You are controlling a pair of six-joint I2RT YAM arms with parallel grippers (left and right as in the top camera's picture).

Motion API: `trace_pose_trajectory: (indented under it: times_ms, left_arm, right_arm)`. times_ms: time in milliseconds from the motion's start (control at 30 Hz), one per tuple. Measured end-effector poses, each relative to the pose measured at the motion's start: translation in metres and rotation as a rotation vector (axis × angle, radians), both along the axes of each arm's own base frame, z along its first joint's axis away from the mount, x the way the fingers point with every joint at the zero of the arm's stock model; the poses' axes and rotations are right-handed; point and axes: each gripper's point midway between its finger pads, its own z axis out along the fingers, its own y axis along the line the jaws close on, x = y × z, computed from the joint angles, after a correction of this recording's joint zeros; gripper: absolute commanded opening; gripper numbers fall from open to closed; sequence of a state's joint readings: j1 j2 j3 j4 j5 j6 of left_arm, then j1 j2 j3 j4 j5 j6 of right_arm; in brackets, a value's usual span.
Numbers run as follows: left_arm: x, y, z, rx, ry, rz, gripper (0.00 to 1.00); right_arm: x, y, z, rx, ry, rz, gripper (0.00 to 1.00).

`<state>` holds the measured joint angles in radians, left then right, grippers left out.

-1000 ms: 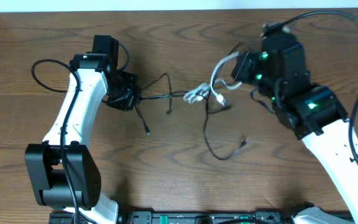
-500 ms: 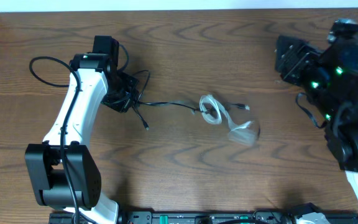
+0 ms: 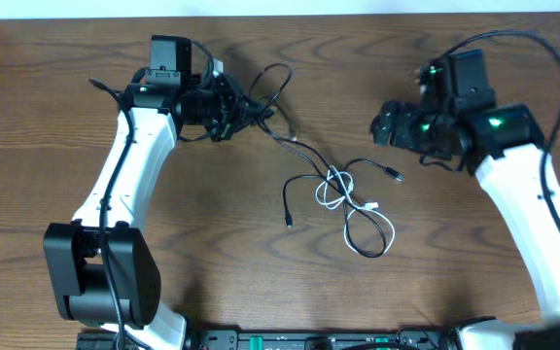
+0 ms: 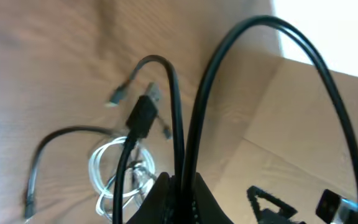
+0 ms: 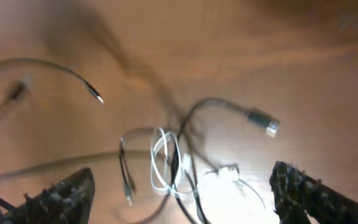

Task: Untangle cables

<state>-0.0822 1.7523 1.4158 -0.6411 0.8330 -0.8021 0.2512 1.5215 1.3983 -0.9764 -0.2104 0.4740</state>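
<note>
The cables lie mid-table, still crossed in a small knot. The white cable [image 3: 334,191] is a short coil with its plug [image 3: 370,206] to the right. The black cable [image 3: 299,148] runs from the knot up-left into my left gripper [image 3: 227,105], which is shut on it. The left wrist view shows the black cable [image 4: 185,124] looping up from my shut fingers [image 4: 166,199], with the white cable [image 4: 104,168] below. My right gripper [image 3: 387,124] hangs open and holds nothing, up and to the right of the knot. Its view shows the white cable [image 5: 163,162] between wide-apart fingertips [image 5: 61,196].
A loose black loop [image 3: 372,235] and a black plug end [image 3: 288,220] lie toward the table's front. Another plug [image 3: 397,177] points toward my right arm. Thick black arm wires [image 3: 513,44] arch over both arms. The table's back edge [image 3: 280,14] is near my left gripper.
My right gripper opened and let go of the white cable, swung right, then came back. The cables dropped to mid-table. My left gripper moved up and right, still shut on the black cable.
</note>
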Motion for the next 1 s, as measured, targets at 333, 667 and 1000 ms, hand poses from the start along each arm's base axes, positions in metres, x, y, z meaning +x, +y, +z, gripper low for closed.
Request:
trace_pose_trajectory:
  times_ms: [333, 667, 1000]
  left_arm:
    - [-0.031, 0.055, -0.052, 0.361, 0.213, 0.14, 0.07]
    - [-0.032, 0.063, -0.056, 0.407, 0.219, 0.156, 0.08]
    - [-0.056, 0.108, -0.071, 0.677, 0.307, 0.201, 0.08]
  right_arm:
    - [-0.019, 0.058, -0.107, 0.007, 0.319, 0.229, 0.72]
    - [-0.034, 0.082, -0.161, -0.01, 0.443, 0.301, 0.01]
    - [0.03, 0.044, -0.005, 0.093, 0.037, 0.176, 0.06]
